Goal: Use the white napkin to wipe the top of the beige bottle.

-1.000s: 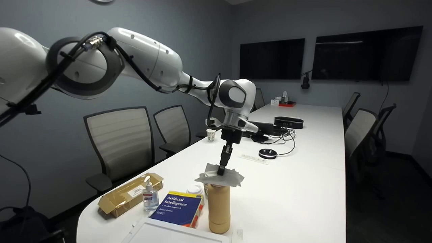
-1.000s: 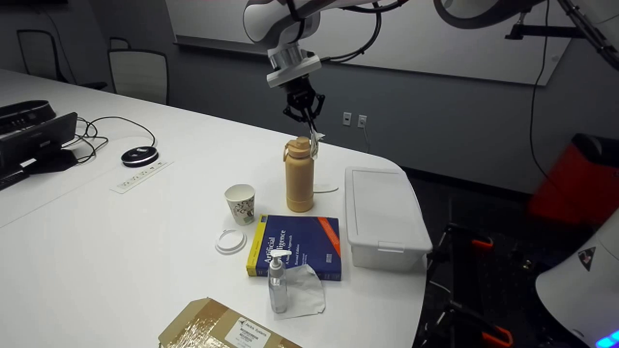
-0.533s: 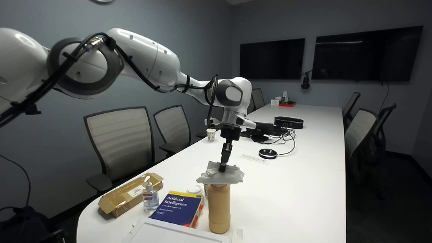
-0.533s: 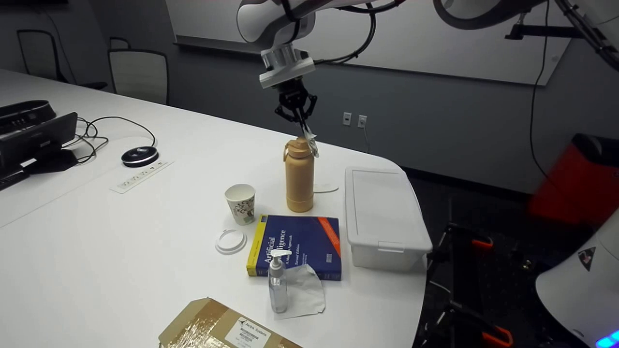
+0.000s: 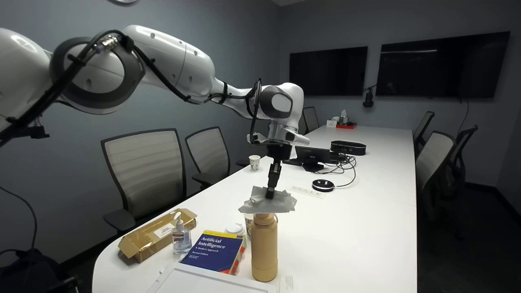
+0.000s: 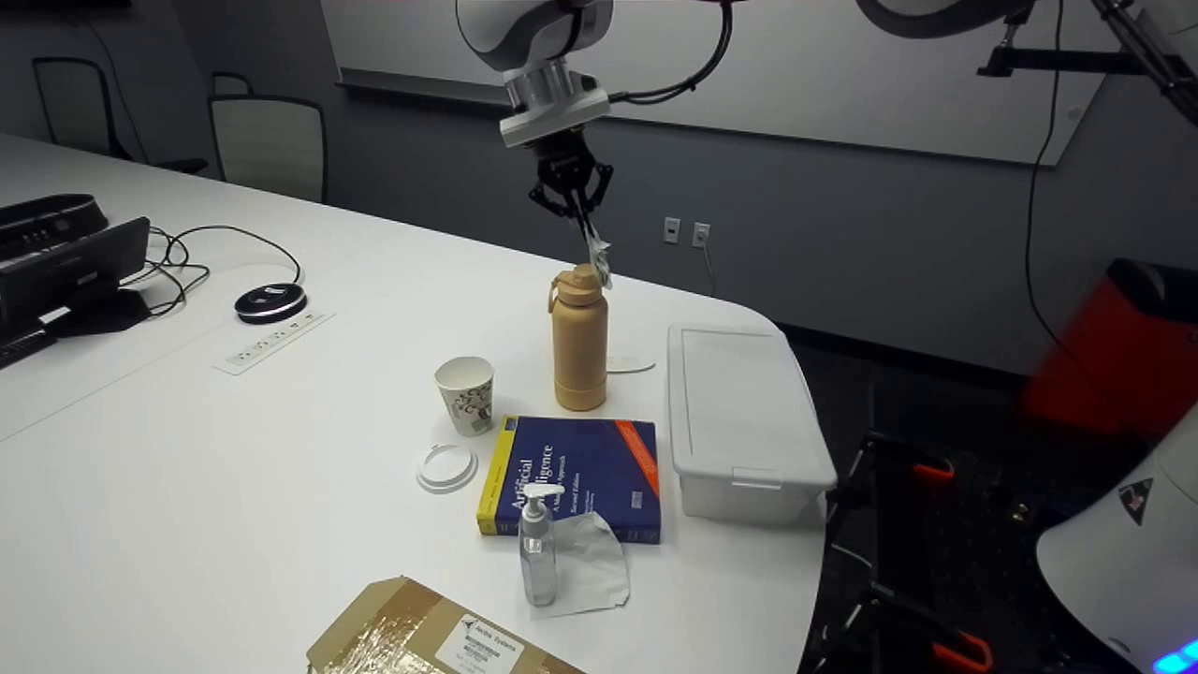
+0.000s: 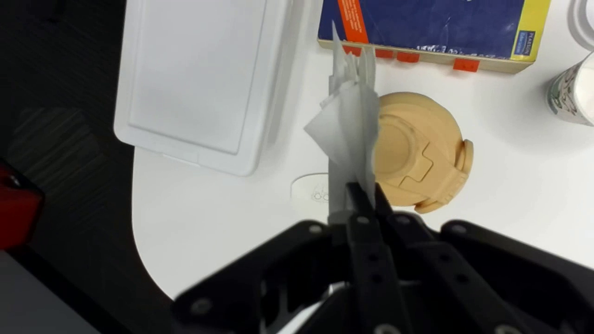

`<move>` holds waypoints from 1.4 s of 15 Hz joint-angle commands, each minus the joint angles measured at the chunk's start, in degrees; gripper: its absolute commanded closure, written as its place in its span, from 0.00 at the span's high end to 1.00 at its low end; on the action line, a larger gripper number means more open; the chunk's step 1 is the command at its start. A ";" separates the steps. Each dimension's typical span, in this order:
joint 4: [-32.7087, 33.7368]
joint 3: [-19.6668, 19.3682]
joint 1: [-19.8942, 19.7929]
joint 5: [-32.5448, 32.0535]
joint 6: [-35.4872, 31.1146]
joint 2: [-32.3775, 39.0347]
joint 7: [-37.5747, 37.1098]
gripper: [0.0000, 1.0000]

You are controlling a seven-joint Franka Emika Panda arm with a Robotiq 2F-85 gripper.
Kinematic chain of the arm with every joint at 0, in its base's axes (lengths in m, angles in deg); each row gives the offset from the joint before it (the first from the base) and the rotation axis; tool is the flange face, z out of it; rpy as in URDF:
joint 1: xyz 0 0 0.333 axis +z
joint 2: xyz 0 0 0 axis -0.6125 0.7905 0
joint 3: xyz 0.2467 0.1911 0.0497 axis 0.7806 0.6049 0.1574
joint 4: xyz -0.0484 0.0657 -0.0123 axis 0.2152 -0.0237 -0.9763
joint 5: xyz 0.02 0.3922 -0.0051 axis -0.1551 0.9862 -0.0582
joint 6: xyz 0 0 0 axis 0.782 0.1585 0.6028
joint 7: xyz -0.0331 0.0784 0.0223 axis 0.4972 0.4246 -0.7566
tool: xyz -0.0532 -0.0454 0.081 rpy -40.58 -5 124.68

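The beige bottle (image 5: 264,252) stands upright on the white table. Its cap (image 7: 397,144) shows from above in the wrist view, the left part covered by the white napkin (image 7: 352,120). My gripper (image 7: 365,188) is shut on the napkin, which juts out crumpled beyond the fingertips. In an exterior view the napkin (image 5: 281,203) spreads across the top of the cap, below the gripper (image 5: 270,194). From another side, the napkin (image 6: 600,257) hangs along the cap's upper edge, with the bottle (image 6: 579,346) below it. Whether they touch, I cannot tell.
A blue book (image 6: 580,477), a paper cup (image 6: 465,398) and a white lid (image 6: 446,467) lie near the bottle. A white lidded box (image 6: 749,412) stands at the table edge. Farther off are a sanitizer bottle (image 6: 538,552) on a white sheet (image 6: 594,566) and a cardboard box (image 6: 430,637).
The gripper first shifted over the cap with the napkin, then rose a little. More of the bottle's cap and its loop show beneath the napkin now. The bottle has stayed put.
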 commanded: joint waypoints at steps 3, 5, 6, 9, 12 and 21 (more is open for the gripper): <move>0.50 0.87 0.68 -1.09 4.18 -3.59 5.81 0.01; 0.54 2.04 0.83 -0.26 2.36 -4.22 9.38 0.01; 0.47 2.90 0.92 0.08 1.59 -4.43 11.12 0.01; -0.38 6.79 1.59 2.07 -1.98 -4.16 16.40 0.01; -1.53 11.11 2.46 3.75 -5.11 -3.37 20.83 0.01; -6.41 18.22 8.34 6.46 -16.49 2.89 33.40 0.01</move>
